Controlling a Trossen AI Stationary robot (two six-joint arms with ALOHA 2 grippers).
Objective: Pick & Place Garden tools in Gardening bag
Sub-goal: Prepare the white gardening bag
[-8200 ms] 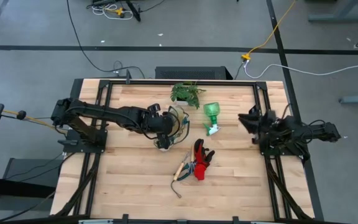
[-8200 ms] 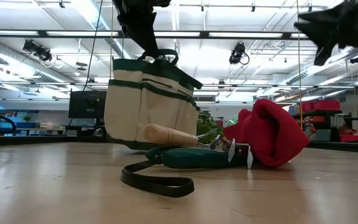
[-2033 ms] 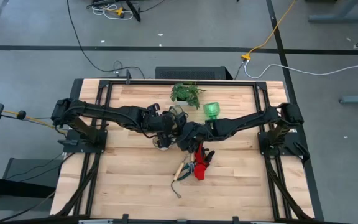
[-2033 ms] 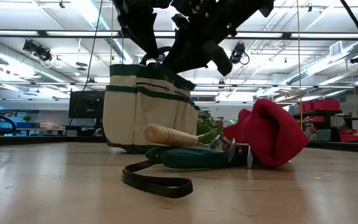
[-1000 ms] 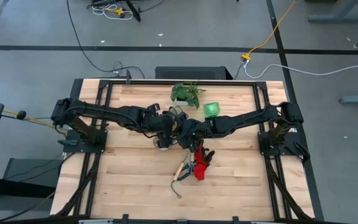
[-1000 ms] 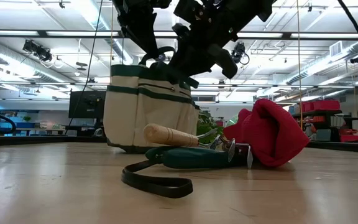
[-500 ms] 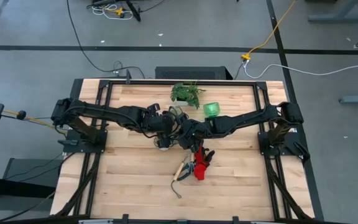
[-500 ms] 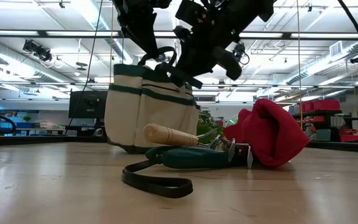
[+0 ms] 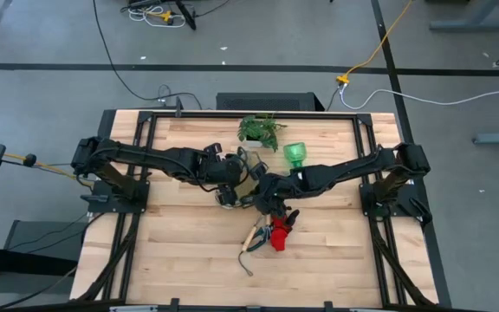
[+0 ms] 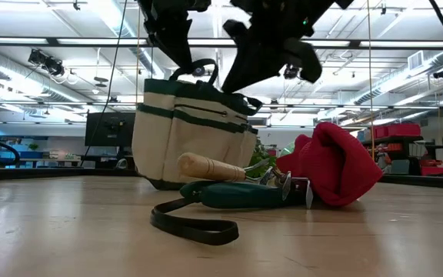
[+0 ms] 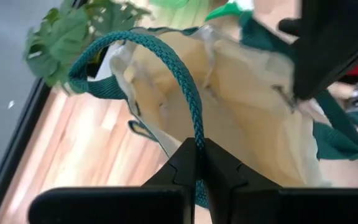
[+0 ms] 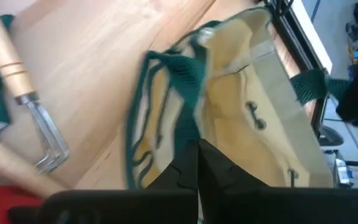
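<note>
The cream gardening bag with dark green trim stands upright on its base at the table's middle; it also shows in the low view. My left gripper is shut on its green rope handle. My right gripper is shut on green webbing at the bag's opposite rim. The green spray bottle is on the table to the right of the bag. The red-and-black gloves and the wooden-handled rake lie near of the bag. My left gripper pinches the green rope loop handle between its two fingers, at one end of the arc. The fingers come from above the bag's left side. The loop arches up over the open mouth, and the bag's base stays on the table. My right gripper pinches a strip of green webbing at the bag's rim between its two fingers, on the side toward the gloves. The fingers come slanting down from the table's right. The rim is drawn outward there, and the bag stays on the table.
A leafy potted plant stands just beyond the bag at the far edge. A green-handled tool with a dark strap loop lies beside the rake and gloves. Bare wood shows on the table's near left and near right.
My right gripper has gone a little toward the table's near edge with the bag's rim. The bag's mouth is drawn wider on that side, while the base stays on the table.
</note>
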